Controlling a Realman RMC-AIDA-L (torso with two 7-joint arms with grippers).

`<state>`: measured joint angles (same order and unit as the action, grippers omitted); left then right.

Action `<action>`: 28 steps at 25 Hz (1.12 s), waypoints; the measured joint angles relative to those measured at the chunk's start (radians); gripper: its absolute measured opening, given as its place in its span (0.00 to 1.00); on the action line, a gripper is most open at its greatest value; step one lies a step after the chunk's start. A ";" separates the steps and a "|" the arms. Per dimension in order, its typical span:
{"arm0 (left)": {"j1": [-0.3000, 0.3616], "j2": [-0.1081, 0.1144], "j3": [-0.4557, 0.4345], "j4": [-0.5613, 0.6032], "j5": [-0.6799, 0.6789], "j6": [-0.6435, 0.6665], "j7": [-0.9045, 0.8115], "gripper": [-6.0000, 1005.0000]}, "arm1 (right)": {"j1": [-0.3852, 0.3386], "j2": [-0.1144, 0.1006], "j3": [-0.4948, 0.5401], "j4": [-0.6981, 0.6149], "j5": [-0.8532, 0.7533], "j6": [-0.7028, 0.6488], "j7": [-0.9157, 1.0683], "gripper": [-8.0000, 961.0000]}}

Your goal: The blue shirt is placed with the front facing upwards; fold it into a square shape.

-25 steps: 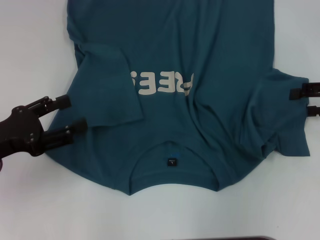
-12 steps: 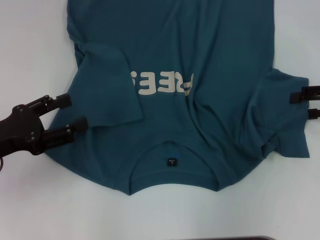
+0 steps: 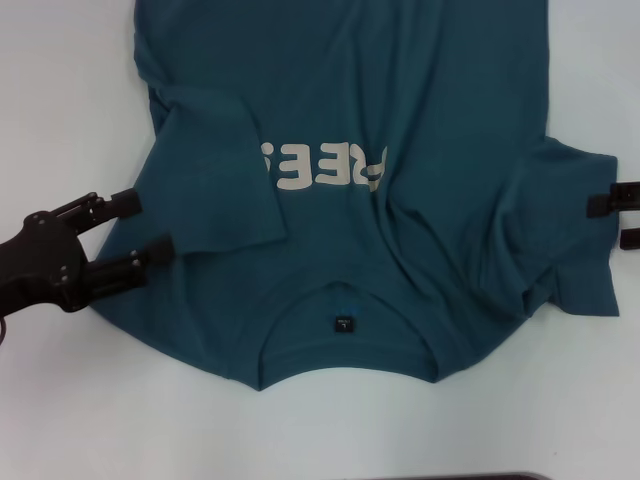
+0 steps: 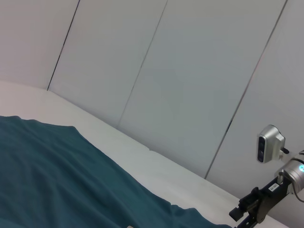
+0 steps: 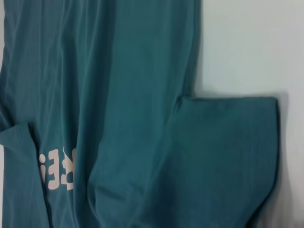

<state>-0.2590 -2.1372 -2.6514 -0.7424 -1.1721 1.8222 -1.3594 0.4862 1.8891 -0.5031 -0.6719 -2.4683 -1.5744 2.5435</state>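
Here we are at the sleeve step. The shirt lies front up across the middle of the desk, collar toward the desk's near edge, its far part running out of the head view. The sleeve on our left side is already turned in over the chest, covering the start of the letters; the right sleeve still lies spread toward the desk's right edge.

Our left pincer sits at the shirt's left border, jaws parted and released, holding nothing. Our right pincer shows only its fingertips at the right edge of the head view, just over the rim of the right sleeve; the tips stand apart, and we see no cloth caught between them.

Next, we judge, the right pincer must close on that sleeve's outer rim and carry it inward over the chest, matching the left side, with the wrinkled cloth beside it kept from bunching.
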 joint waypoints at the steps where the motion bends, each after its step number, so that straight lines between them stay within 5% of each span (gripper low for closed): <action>1: 0.000 0.000 0.000 0.000 0.000 0.000 0.000 0.86 | -0.001 0.000 0.001 0.000 0.000 0.000 0.000 0.94; 28: 0.012 -0.005 -0.004 0.000 0.000 0.015 -0.008 0.86 | 0.024 0.038 0.001 0.000 0.012 0.033 -0.038 0.93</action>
<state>-0.2470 -2.1427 -2.6554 -0.7424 -1.1720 1.8375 -1.3675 0.5105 1.9273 -0.5023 -0.6714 -2.4564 -1.5414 2.5058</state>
